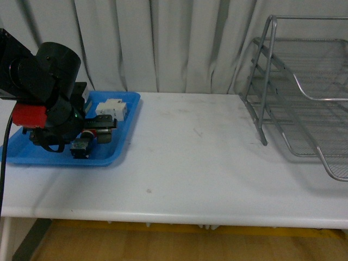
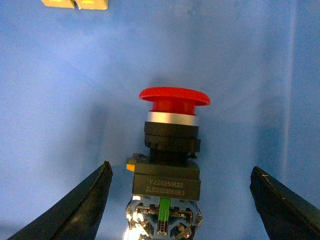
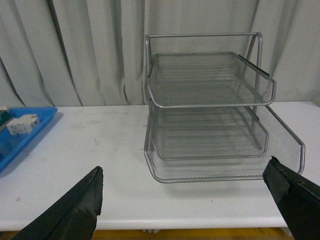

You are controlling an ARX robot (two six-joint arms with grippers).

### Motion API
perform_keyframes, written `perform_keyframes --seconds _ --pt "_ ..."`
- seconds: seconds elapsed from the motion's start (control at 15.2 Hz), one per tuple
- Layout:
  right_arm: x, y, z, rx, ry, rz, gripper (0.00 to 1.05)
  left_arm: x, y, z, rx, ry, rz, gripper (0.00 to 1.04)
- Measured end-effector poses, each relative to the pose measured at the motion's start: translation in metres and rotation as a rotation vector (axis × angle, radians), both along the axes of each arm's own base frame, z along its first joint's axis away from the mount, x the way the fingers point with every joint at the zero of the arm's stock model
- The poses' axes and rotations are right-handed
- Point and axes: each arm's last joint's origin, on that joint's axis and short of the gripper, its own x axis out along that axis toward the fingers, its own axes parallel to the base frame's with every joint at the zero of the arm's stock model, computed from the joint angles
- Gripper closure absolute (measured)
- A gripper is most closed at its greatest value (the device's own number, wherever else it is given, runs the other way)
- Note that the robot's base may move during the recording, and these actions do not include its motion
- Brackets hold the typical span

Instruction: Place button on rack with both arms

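Button (image 2: 169,150) lies on the blue tray (image 2: 60,75) in the left wrist view, red cap pointing away. It sits between the left fingers (image 2: 80,205), which are spread wide and touch nothing. Front view: the left arm (image 1: 49,98) hangs over the tray at the left of the bench (image 1: 190,163), with the rack (image 1: 304,98) well apart. Right wrist view: the right fingers (image 3: 75,210) are open and empty, facing the rack. A grip on the round collar rather than the square body could let the button twist loose.

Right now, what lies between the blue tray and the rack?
Nothing but bare table, shown in the front view, from tray to rack.
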Motion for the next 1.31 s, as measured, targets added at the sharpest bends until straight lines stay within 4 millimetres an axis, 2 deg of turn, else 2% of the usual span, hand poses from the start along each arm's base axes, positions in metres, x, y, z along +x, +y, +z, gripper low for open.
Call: perform_keyframes --seconds 0.13,0.33,0.39,0.66,0.79,0.98,1.05,1.18,1.31 --pt "0.000 0.000 0.000 0.000 0.000 0.000 0.06 0.000 0.000 -0.004 0.007 0.010 0.001 0.34" --pt "0.000 0.000 0.000 0.000 0.000 0.000 0.06 0.000 0.000 -0.011 0.028 0.022 -0.014 0.65" --pt "0.000 0.000 0.000 0.000 0.000 0.000 0.06 0.000 0.000 -0.011 0.029 0.022 -0.015 0.68" --pt "0.000 0.000 0.000 0.000 0.000 0.000 0.06 0.000 -0.003 -0.007 0.041 0.009 -0.035 0.69" --pt "0.000 0.000 0.000 0.000 0.000 0.000 0.06 -0.003 -0.004 0.010 0.036 -0.041 -0.052 0.69" --pt "0.000 0.000 0.000 0.000 0.000 0.000 0.06 -0.036 -0.011 0.084 -0.012 -0.209 -0.126 0.69" --pt "0.000 0.000 0.000 0.000 0.000 0.000 0.06 -0.066 -0.017 0.113 -0.017 -0.266 -0.179 0.69" --pt "0.000 0.000 0.000 0.000 0.000 0.000 0.06 -0.109 -0.022 0.136 0.000 -0.282 -0.253 0.69" --pt "0.000 0.000 0.000 0.000 0.000 0.000 0.06 -0.169 -0.030 0.165 0.046 -0.318 -0.341 0.69"
